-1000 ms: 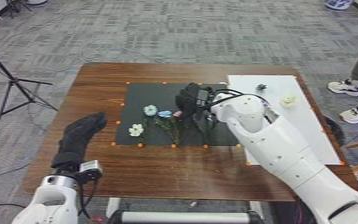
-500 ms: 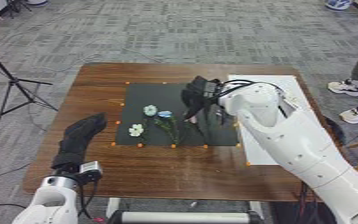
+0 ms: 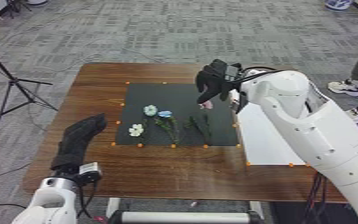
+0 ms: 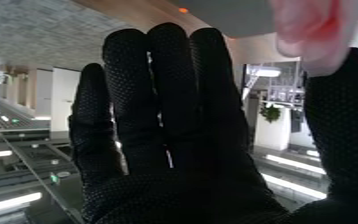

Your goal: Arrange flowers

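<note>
Right hand: black mesh-knit glove (image 3: 213,81), over the mat's upper right corner in the head view; fingers straight, thumb standing well apart from them.
Pink flower: smooth, soft petals (image 3: 206,105) by that hand's fingertips; in the wrist view they overlap the thumb tip. Whether they are gripped or merely touched, I cannot tell.
Left hand: black fabric (image 3: 85,131), left of centre in the frame, fingers extended, over wood and apart from the mat; it has hold of nothing.
Blooms on mat: pale blue-green rosette (image 3: 150,110), bluer head (image 3: 165,114) close beside it, and open white flower (image 3: 136,130) at lower left of the mat.
Stems: thin, leafy green stem (image 3: 173,132) below the blue head, darker sprig (image 3: 191,123) to its right.
Mat edges: flat dark sheet (image 3: 142,92), straight-sided, orange markers (image 3: 174,146) along its rim; the white sheet (image 3: 271,142) adjoins on the right, partly under the arm.
Room: brown wood-grain tabletop (image 3: 158,172) runs as a broad band between mat and near edge, a narrower one between mat and far edge.
</note>
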You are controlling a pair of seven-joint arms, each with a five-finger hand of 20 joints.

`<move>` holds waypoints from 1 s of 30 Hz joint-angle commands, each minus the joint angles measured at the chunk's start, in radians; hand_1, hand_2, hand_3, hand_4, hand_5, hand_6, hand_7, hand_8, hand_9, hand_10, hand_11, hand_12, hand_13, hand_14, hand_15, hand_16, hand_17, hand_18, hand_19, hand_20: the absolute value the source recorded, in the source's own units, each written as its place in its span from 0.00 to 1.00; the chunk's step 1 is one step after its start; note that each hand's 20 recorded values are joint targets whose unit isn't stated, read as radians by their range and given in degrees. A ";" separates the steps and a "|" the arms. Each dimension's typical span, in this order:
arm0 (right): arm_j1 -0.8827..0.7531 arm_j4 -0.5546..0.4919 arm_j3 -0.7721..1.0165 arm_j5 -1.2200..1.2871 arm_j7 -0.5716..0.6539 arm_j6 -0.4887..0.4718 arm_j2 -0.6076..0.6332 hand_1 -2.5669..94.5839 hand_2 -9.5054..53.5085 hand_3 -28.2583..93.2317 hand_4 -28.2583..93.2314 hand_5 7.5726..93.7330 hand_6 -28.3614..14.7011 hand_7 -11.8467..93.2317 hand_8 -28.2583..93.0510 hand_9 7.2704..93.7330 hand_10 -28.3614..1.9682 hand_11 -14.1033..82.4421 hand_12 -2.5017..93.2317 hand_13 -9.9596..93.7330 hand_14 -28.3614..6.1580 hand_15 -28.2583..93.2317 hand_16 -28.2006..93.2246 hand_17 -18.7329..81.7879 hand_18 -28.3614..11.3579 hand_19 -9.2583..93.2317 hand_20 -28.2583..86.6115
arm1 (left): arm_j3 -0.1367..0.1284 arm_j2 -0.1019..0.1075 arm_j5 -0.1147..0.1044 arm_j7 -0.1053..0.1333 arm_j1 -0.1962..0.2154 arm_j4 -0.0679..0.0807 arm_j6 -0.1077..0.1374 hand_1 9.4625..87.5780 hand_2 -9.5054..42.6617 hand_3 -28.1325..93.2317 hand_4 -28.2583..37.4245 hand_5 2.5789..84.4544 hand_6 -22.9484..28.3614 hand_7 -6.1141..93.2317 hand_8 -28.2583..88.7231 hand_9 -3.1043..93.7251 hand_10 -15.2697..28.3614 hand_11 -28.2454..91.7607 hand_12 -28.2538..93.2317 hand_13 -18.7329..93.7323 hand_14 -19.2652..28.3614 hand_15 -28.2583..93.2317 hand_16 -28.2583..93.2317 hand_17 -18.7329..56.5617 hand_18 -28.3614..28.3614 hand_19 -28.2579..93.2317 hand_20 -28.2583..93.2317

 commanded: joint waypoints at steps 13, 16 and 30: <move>-0.035 0.182 -0.051 -0.064 0.035 0.255 -0.126 0.28 0.05 0.82 0.07 0.66 0.74 0.42 0.11 0.70 0.51 0.52 0.32 0.64 0.41 0.68 0.50 0.40 0.14 0.68 0.68 | 0.008 -0.011 0.005 -0.005 -0.012 0.004 -0.022 0.19 0.23 0.81 0.06 0.53 0.54 0.21 0.18 0.49 0.64 0.39 0.32 0.45 0.75 0.35 0.24 0.27 0.71 0.28 0.34; -0.051 0.206 -0.034 -0.083 0.039 0.238 -0.152 0.27 0.06 0.82 0.07 0.66 0.74 0.42 0.11 0.70 0.51 0.52 0.32 0.64 0.41 0.68 0.50 0.40 0.14 0.68 0.68 | 0.008 -0.013 0.005 -0.004 -0.015 0.006 -0.025 0.19 0.23 0.81 0.06 0.53 0.54 0.21 0.18 0.49 0.64 0.39 0.32 0.45 0.75 0.35 0.24 0.27 0.71 0.28 0.35; -0.082 0.246 -0.048 -0.001 0.099 0.277 -0.180 0.15 0.30 0.75 0.05 0.66 0.70 0.39 0.12 0.70 0.45 0.51 0.32 0.64 0.36 0.68 0.50 0.40 0.12 0.68 0.68 | 0.010 -0.014 0.006 -0.011 -0.022 0.008 -0.027 0.19 0.23 0.81 0.06 0.53 0.54 0.21 0.18 0.49 0.64 0.39 0.32 0.45 0.75 0.35 0.24 0.27 0.71 0.28 0.35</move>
